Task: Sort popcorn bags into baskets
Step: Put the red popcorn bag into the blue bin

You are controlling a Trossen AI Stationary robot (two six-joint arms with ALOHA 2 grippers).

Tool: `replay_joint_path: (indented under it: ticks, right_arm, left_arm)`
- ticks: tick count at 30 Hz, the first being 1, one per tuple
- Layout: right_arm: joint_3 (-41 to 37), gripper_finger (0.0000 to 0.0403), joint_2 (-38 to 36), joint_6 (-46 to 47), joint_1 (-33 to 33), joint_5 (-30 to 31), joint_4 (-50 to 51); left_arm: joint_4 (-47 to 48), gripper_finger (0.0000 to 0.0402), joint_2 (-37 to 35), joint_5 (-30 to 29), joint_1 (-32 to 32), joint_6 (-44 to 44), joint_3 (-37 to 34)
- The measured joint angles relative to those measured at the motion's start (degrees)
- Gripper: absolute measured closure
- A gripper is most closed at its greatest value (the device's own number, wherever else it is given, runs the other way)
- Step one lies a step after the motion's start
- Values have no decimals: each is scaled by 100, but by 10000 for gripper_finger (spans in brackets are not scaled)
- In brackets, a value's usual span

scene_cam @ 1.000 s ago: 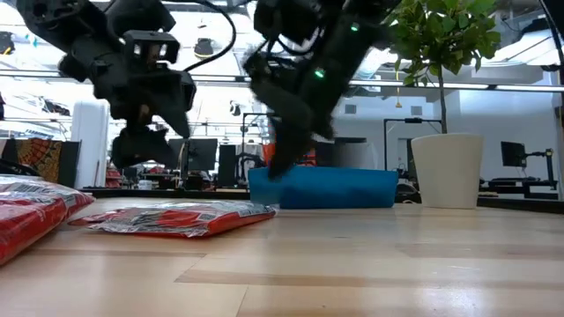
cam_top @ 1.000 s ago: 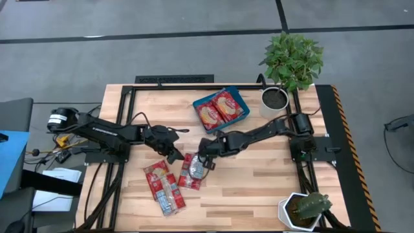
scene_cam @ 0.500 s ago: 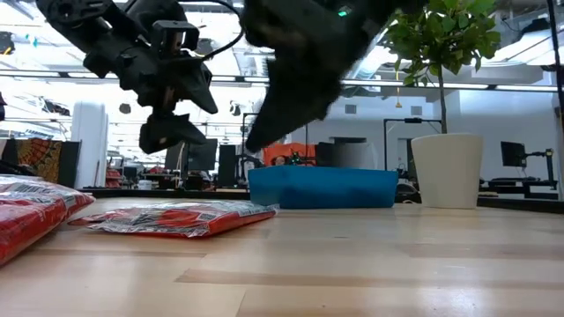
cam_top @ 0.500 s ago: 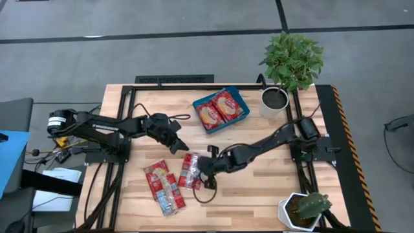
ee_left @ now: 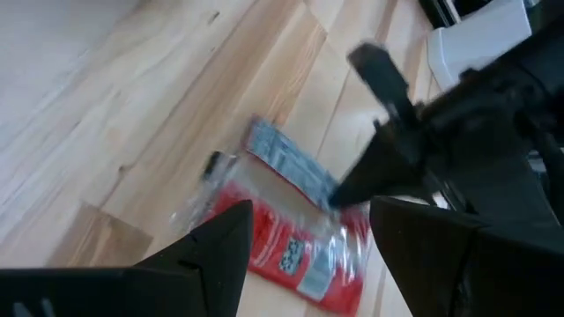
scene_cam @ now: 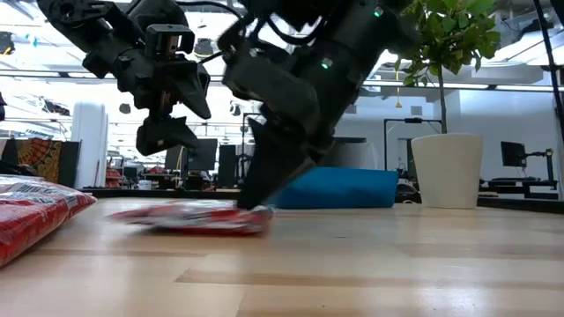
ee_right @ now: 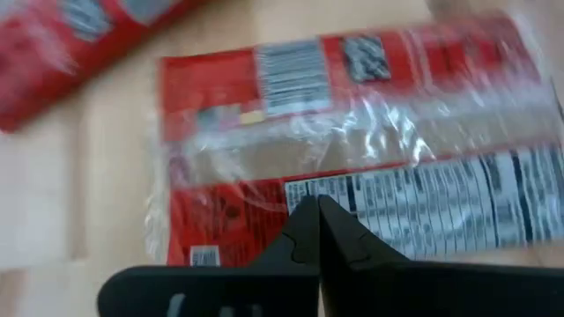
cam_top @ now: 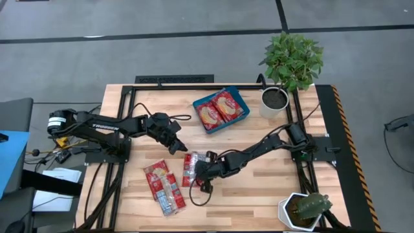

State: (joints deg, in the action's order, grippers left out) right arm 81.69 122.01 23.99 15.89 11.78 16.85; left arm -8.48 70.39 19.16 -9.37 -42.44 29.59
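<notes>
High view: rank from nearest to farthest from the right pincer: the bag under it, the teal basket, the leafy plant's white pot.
1. The popcorn bag, directly at the right pincer, mid-table.
2. The teal basket, toward the table's far edge.
3. The white pot, at the far right corner.

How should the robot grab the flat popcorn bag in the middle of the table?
Probably by its long edge, straight down from above. The popcorn bag lies flat on the table, so fingers can't slide under, but its film looks crinkly enough to pinch up. The right gripper is over it, fingers together; the left gripper hovers beside, open.
</notes>
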Motion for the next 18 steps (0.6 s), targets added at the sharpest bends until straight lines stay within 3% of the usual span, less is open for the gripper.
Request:
replay_joint_path:
  ticks: [10, 14, 18]
  right_arm:
    - [160, 394, -99, -1273, -491, -9, 771]
    - [552, 392, -91, -1683, -381, 99, 1122]
    - [788, 395, -224, -1700, -190, 147, 980]
  left_arm:
    - [88, 184, 0, -343, -44, 375, -1]
    - [112, 184, 0, -576, -253, 603, -1]
    - [107, 184, 0, -453, -676, 764, -1]
